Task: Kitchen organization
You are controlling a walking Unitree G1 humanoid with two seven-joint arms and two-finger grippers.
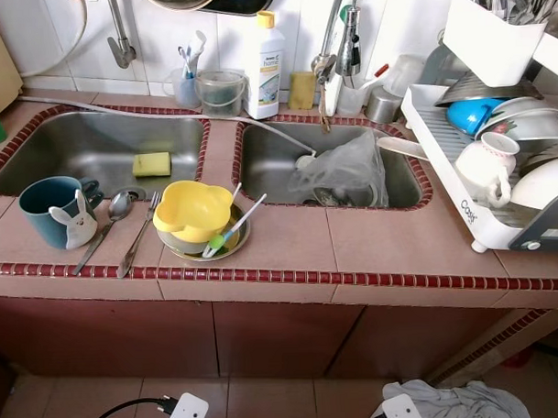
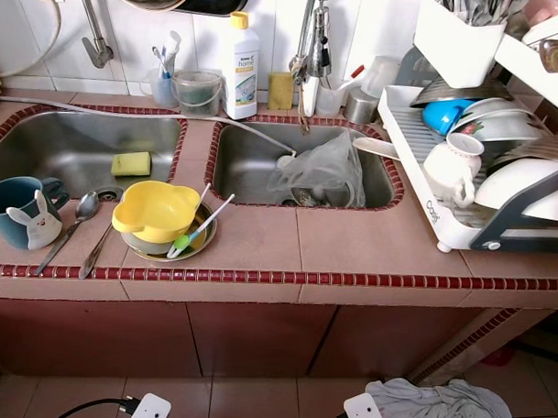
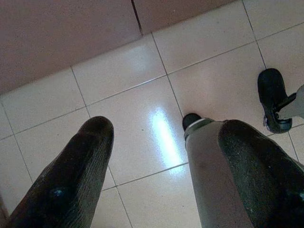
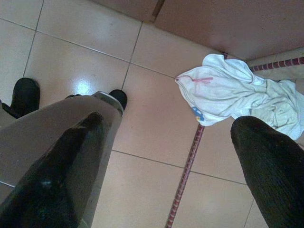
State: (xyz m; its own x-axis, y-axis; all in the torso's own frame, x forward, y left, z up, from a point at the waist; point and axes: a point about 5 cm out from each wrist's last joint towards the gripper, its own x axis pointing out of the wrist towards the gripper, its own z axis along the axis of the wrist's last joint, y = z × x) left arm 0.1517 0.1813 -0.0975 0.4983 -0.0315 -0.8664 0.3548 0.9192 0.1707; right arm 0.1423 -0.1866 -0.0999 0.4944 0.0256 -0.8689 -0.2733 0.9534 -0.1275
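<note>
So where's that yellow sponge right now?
The yellow sponge lies on the bottom of the left sink basin, on the robot's left in the head views, just behind the yellow bowl on the counter edge.

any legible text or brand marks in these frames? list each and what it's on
"home": label on the white bottle with the yellow cap, behind the sinks; the smaller print is too blurred to read.
A short brand mark on the front edge of the white dish rack: blurred, perhaps "oxo", not certain.
Nothing else readable.
</note>
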